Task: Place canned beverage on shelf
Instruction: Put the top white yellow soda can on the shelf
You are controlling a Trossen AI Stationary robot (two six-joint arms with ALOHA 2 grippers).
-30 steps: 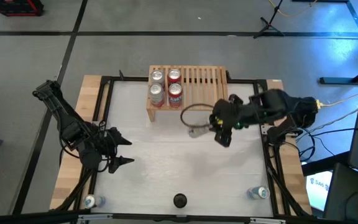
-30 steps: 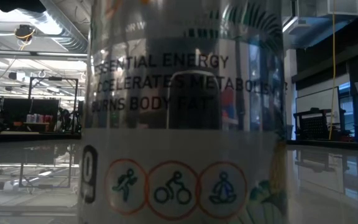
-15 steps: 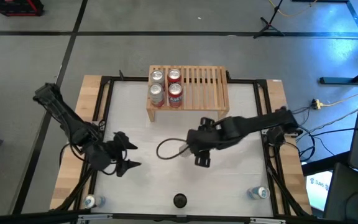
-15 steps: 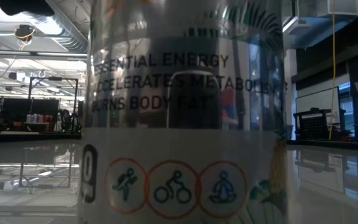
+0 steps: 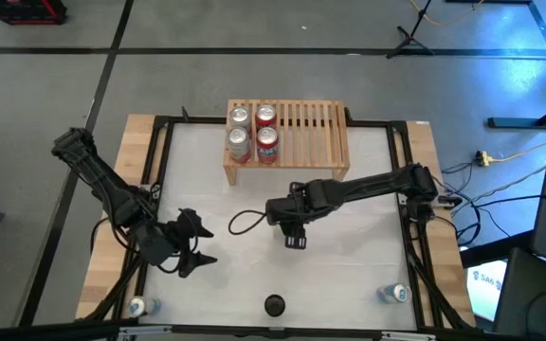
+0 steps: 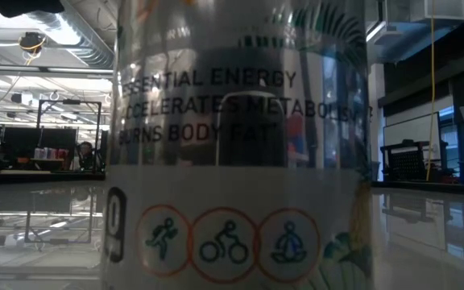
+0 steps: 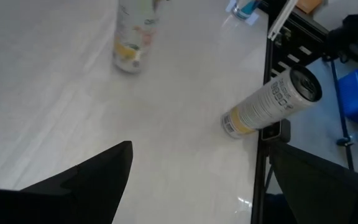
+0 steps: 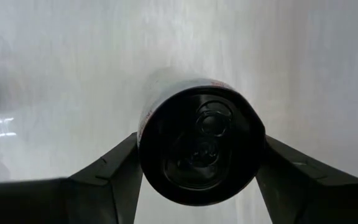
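Right end effector (image 8: 197, 180) grips what looks like a black-topped can (image 8: 199, 149) mid-table; left end effector (image 5: 200, 245) waits open.

right arm is reaching far out from its side toward the table's middle, wrist bent down, right gripper (image 5: 296, 241) pointing almost straight down. its two dark fingers (image 8: 110, 171) are pressing on either side of a black-topped can (image 8: 199, 149). left arm is folding low by its own side, left gripper (image 5: 197, 245) standing wide apart, holding nothing.
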